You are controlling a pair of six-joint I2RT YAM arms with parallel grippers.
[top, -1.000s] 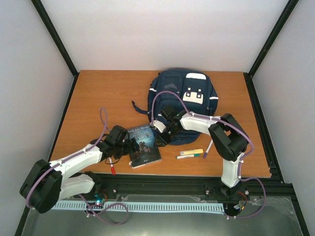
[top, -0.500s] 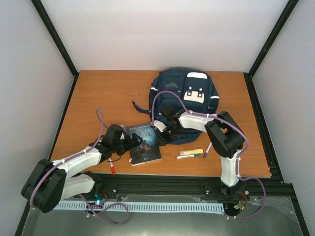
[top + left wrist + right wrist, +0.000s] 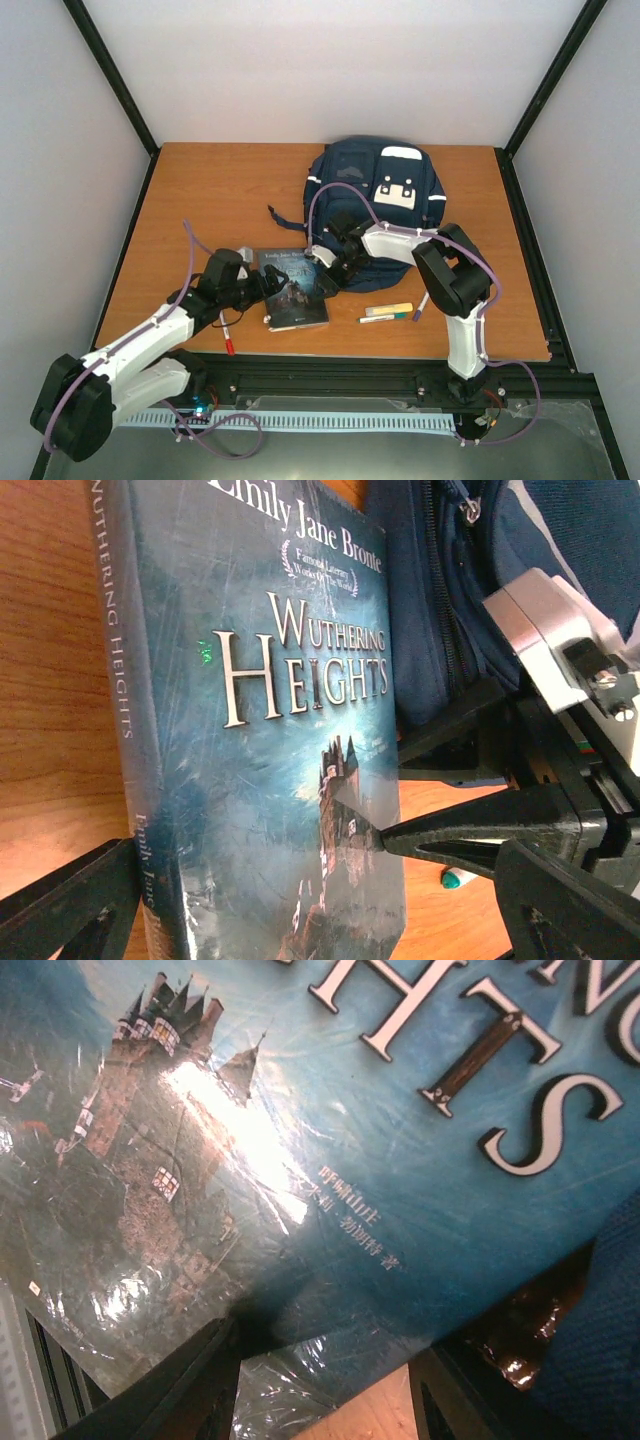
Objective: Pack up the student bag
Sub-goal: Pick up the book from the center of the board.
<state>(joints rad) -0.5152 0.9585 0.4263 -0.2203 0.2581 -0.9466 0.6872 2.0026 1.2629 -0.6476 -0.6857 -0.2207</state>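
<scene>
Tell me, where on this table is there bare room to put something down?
The widest bare wood is the far left of the table, beside the student bag. The near middle is crowded by the book, markers and red pen.

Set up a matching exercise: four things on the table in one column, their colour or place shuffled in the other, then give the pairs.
Things:
1. student bag
2. book
3. red pen
4. yellow highlighter

Colour or place:
A. right of the book, beside a green-tipped marker
B. navy blue, at the far side
C. teal cover with a castle
D. near edge, left of the book

Pairs: 1-B, 2-C, 3-D, 4-A
</scene>
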